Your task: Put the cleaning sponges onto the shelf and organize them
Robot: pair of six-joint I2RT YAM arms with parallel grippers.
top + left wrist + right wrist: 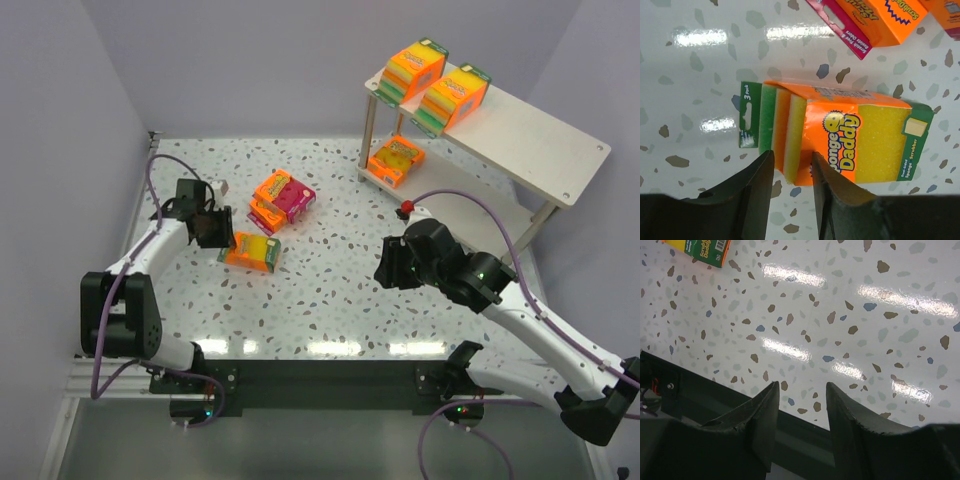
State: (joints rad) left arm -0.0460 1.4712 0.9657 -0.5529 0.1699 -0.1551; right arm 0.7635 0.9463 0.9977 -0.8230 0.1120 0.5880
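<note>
A thick orange sponge pack (pixel 252 251) (pixel 835 142) with green, orange and yellow layers lies flat on the table. My left gripper (pixel 222 240) (pixel 792 153) is open, and the pack's near left corner sits between its fingers with a gap on the left side. Flat orange and pink packs (pixel 283 198) (pixel 880 17) lie just beyond it. The shelf (pixel 520 135) stands at the far right with two thick packs (pixel 418 68) (pixel 452 98) on its top board and one pack (pixel 397 160) on the lower board. My right gripper (pixel 383 265) (pixel 802 383) is open and holds nothing.
The right gripper hovers over bare speckled table near the dark front rail (pixel 700 395). A green-edged pack corner (pixel 702 250) shows at the top left of the right wrist view. Purple walls close in the left and back sides.
</note>
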